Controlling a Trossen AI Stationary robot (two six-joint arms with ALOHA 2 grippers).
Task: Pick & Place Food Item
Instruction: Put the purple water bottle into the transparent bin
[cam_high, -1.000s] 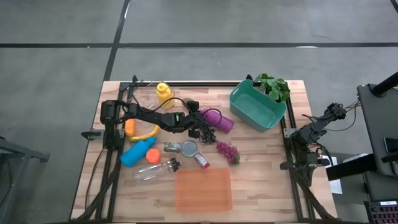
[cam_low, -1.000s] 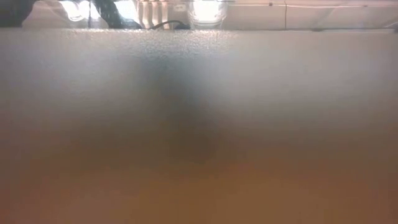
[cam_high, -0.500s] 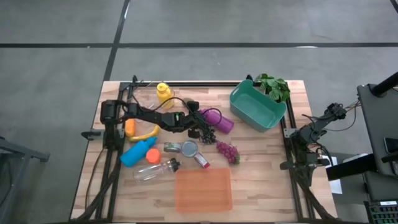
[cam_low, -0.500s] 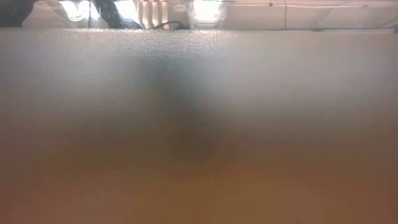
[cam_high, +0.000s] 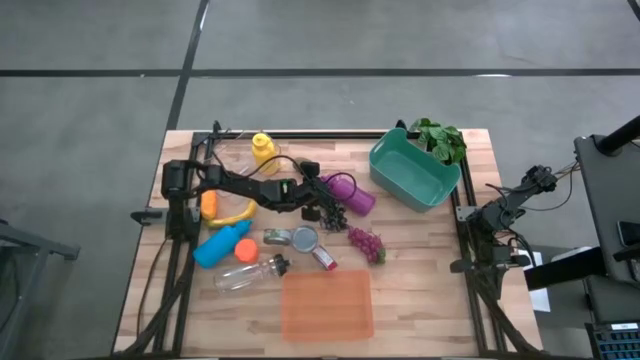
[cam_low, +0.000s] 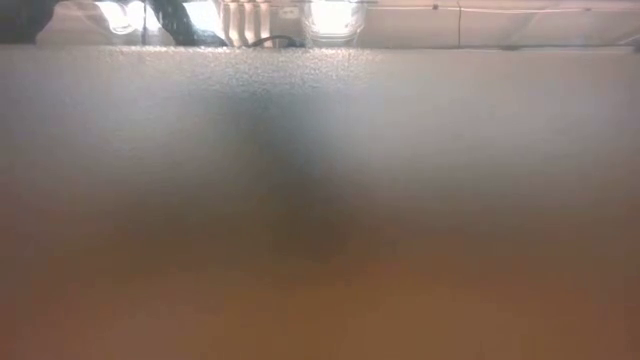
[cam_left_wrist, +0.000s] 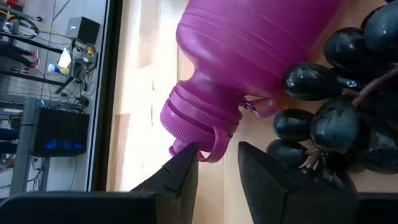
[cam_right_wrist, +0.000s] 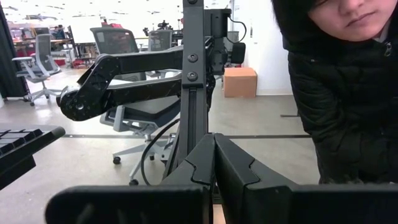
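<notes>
We read the table left to right. Far left lie a banana (cam_high: 232, 214) w/ an orange thing on it, a blue bottle (cam_high: 221, 244) and a clear bottle (cam_high: 249, 274), all on the wood. Up near the far edge stands a small yellow bottle (cam_high: 263, 149).

Mid-table, our left gripper (cam_high: 316, 199) sits low at the dark grapes (cam_high: 330, 211), just beside the purple bottle (cam_high: 349, 193). From the left wrist cam the fingers (cam_left_wrist: 179, 174) stand a bit apart, w/ the purple bottle's cap loop between the tips; nothing looks clamped. The dark grapes lie beside that gap.

So we judge the pick not yet done, and carry + drop remain.

Containers: the orange tray (cam_high: 327, 305) near the front holds nothing we can see; the teal bin (cam_high: 413, 171) looks empty too, w/ leafy greens (cam_high: 440, 138) beside it. Red grapes (cam_high: 366, 242) lie on the wood between them.

Far right, our right gripper (cam_right_wrist: 214, 163) is parked over the table edge, fingers pressed together, idle.
</notes>
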